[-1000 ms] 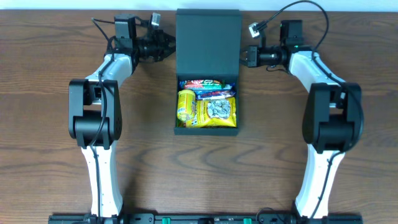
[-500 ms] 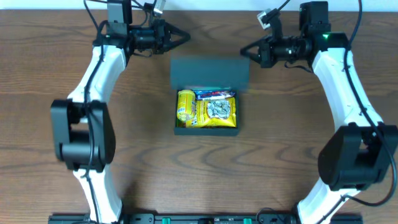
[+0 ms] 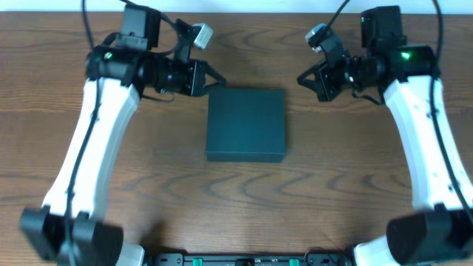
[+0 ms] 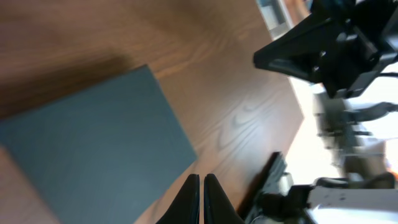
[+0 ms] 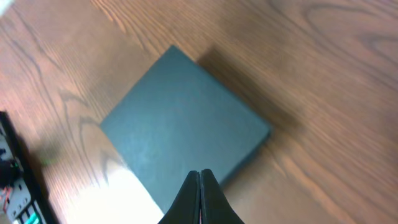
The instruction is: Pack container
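Container (image 3: 245, 124) now closed — wrist views show left claw (image 4: 201, 178) and right claw (image 5: 199, 172) pinched together.

Overhead looks down, wrist views share container (image 3: 245, 124)

Soft, even light fills the overhead view of the table (image 3: 244, 199). The left wrist view is blurry, and its right side is washed out white. The right wrist view has a white shine on the table and a dark shadow beside the box (image 5: 186, 130).
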Robot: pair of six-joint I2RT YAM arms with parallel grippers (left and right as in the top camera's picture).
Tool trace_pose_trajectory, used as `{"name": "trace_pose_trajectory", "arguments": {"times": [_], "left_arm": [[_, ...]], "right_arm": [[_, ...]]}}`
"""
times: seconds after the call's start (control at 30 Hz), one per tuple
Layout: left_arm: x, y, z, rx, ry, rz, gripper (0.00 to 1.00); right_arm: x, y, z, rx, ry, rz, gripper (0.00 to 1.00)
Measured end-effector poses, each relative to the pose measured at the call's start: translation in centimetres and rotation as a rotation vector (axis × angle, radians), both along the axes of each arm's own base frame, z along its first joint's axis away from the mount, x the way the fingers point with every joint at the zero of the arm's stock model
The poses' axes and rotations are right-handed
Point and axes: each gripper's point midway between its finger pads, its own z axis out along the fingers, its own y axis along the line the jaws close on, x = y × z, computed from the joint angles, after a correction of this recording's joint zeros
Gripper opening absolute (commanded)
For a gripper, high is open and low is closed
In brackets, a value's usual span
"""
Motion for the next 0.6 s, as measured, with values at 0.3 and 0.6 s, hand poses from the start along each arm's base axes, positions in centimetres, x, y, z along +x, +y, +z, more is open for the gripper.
{"name": "trace_pose_trajectory", "arguments": {"times": [0.3,0.6], "left_arm": [[-7.7,3.0,5.8,0.079,-0.289,0.039,0.06],[-14.9,5.5,0.5,0.108,-0.425,0.111,0.06]], "right_arm": [[-7.0,-1.9,4.2,-0.077,-0.102,-0.025,0.02],[-15.2,-2.8,0.2,-0.017,-0.325,-0.084,0.02]]}}
